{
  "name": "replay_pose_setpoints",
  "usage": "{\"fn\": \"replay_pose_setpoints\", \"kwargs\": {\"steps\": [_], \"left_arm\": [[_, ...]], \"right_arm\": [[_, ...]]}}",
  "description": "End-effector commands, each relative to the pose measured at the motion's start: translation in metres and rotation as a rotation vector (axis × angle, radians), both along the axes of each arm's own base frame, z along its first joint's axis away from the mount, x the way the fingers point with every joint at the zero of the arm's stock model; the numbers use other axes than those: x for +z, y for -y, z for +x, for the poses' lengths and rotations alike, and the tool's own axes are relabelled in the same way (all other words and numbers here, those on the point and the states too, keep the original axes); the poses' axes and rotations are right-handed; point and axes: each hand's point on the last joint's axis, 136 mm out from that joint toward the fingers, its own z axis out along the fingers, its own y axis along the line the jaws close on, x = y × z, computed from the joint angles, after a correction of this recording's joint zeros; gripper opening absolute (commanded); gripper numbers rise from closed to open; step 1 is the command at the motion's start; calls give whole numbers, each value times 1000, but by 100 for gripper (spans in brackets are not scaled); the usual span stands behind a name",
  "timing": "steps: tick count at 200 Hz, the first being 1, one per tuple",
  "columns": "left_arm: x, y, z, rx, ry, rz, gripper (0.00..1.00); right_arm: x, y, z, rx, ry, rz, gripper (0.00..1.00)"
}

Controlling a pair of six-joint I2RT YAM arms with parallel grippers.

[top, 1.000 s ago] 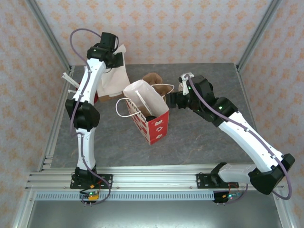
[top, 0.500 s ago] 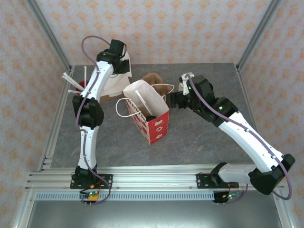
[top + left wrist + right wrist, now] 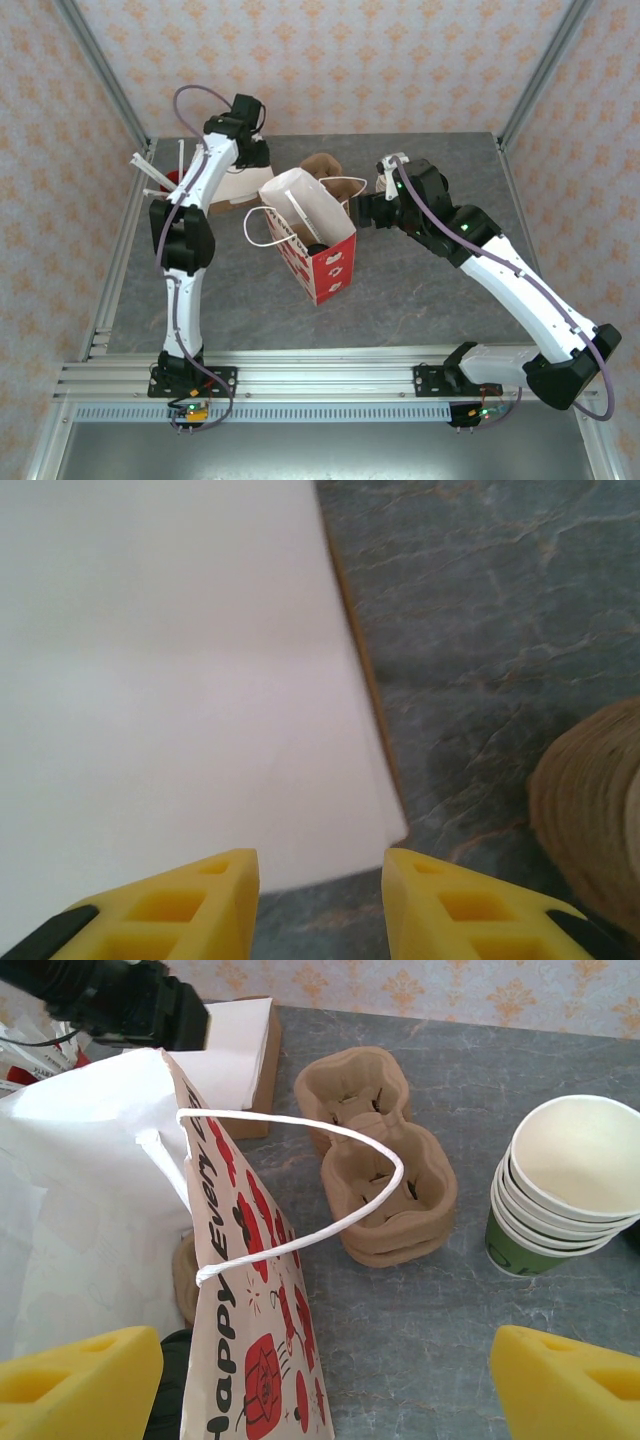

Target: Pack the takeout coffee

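Left arm and wrist have come down, and the left gripper (image 3: 320,865) now hangs over the white napkin stack (image 3: 180,680), whereas a second ago it sat higher and further back. Its yellow fingers, then shut, now stand part-way apart with nothing between them. The near corner of the napkins and bare grey table show through the gap. The right arm and the bag have not shifted.

The red-and-white paper bag (image 3: 305,225) stands upright and open near the middle of the table, its white cord handles looping out to either side. Deep inside it, at the bottom, sits a black round shape that reads as the lid of the takeout coffee (image 3: 315,247); its sides are hidden by the bag's walls.

The right gripper (image 3: 358,212) is at the bag's right rim, its jaws spread wide. In the right wrist view the bag's printed side wall rises between the two fingers without either one pressing on it, so it grips nothing.

Behind the bag, toward the back edge, lies a brown pulp carrier (image 3: 380,1150). Just to its right stands the stack of cream-lined cups (image 3: 560,1190). By the left edge, a red cup (image 3: 172,180) holds white sticks that lean outward.
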Motion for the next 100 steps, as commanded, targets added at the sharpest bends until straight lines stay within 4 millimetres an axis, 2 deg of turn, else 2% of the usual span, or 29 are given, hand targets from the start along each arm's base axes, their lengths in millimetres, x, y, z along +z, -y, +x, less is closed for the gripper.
{"fn": "replay_pose_setpoints", "kwargs": {"steps": [1,24,49,82,100], "left_arm": [[29,-33,-14,83,74,102,37],[6,-52,-29,130,18,95,37],[-18,-68,-35,148,-53,178,38],[-40,-66,-31,129,-101,181,39],[-48,-67,-28,132,-108,186,43]], "right_arm": [[-1,3,-3,-11,2,7,86],[-9,3,-2,-14,-2,-2,86],[-10,2,-2,-6,1,-10,86],[-11,2,-2,0,2,-16,86],[-11,3,-2,0,4,-19,86]]}}
